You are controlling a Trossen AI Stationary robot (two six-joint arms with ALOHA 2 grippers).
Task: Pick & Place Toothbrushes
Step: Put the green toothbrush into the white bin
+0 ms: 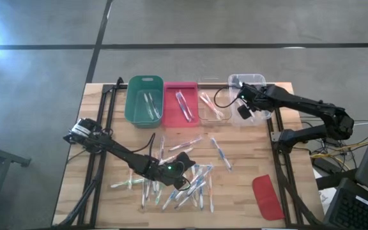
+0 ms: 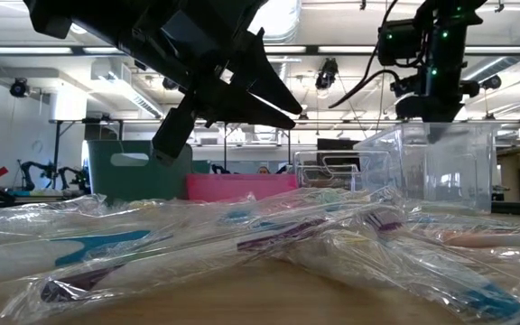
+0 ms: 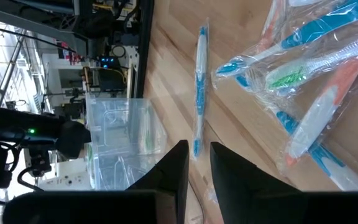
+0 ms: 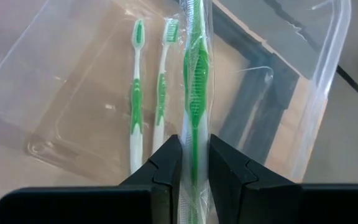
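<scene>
Several wrapped toothbrushes (image 1: 177, 182) lie piled on the wooden table near its front edge. My left gripper (image 1: 185, 158) hovers over the pile. Its fingers (image 3: 199, 149) stand a narrow gap apart with nothing between them. My right gripper (image 1: 244, 107) hangs over the far-right clear bin (image 1: 251, 82), shut on a green toothbrush (image 4: 195, 68) in a clear wrapper. Two green toothbrushes (image 4: 148, 93) lie flat on that bin's floor. Green (image 1: 144, 101), pink (image 1: 181, 102) and a second clear bin (image 1: 213, 105) each hold toothbrushes. My right gripper pinches the green toothbrush's handle (image 4: 196, 124) between its two fingers, wrapper and all. The fingers slant down from above and lie along the brush. The brush sticks out past the fingertips toward the bin's floor, lifted clear of it.
A flat red lid (image 1: 267, 197) lies at the table's near right. A single blue toothbrush (image 1: 220, 153) lies apart between the pile and the bins. Black frame rails (image 1: 104, 121) run along both table sides. The clear bin's wall (image 4: 328, 74) stands close beside the held brush.
</scene>
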